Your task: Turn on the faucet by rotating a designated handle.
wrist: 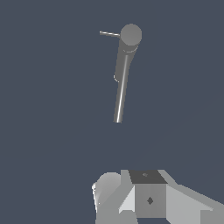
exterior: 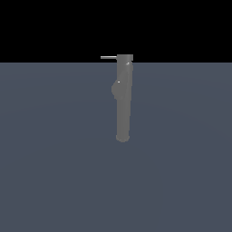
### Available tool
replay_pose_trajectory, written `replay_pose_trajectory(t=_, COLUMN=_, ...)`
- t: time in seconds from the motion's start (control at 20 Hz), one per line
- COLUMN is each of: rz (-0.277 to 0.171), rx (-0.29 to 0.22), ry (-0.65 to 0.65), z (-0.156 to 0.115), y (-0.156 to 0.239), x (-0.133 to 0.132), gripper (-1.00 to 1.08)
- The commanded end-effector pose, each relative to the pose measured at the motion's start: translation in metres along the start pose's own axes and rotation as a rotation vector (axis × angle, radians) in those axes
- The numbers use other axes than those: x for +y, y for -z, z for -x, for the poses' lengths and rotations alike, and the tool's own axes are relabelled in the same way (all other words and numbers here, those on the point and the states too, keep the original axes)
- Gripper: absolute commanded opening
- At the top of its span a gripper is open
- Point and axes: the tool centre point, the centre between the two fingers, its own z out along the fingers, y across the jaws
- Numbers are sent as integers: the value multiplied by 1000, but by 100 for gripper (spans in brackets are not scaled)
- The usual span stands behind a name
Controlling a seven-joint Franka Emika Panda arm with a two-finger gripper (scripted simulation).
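The faucet (exterior: 123,99) is a long plain grey tube with a rounded bulge on one side and a rounded end, standing upright on the dark floor. Its handle (exterior: 108,57) is a thin light-grey rod sticking out from the flat end toward the exterior view's left. The wrist view shows the same faucet (wrist: 124,70) and handle (wrist: 109,33) from some distance. Boxy light-grey parts of my gripper (wrist: 148,199) fill the edge of the wrist view, well apart from the faucet. Its fingers cannot be made out, and nothing shows between them. The arm does not appear in the exterior view.
A flat slate-blue floor (exterior: 54,158) surrounds the faucet on all sides. Black background lies beyond its far edge. No other objects are in view.
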Motion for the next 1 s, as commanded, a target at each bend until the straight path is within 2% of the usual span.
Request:
replay_pose_trajectory(t=0.0, rz=0, rx=0, ry=0, z=0, y=0, x=0, gripper=-100)
replay_pose_trajectory(t=0.45, rz=-2, rx=0, ry=-9, z=-18, y=-14, x=-2, gripper=-100)
replay_pose_trajectory(t=0.95, rz=-8, rx=-2, ry=-39, z=-76, y=-59, x=-10, gripper=-100)
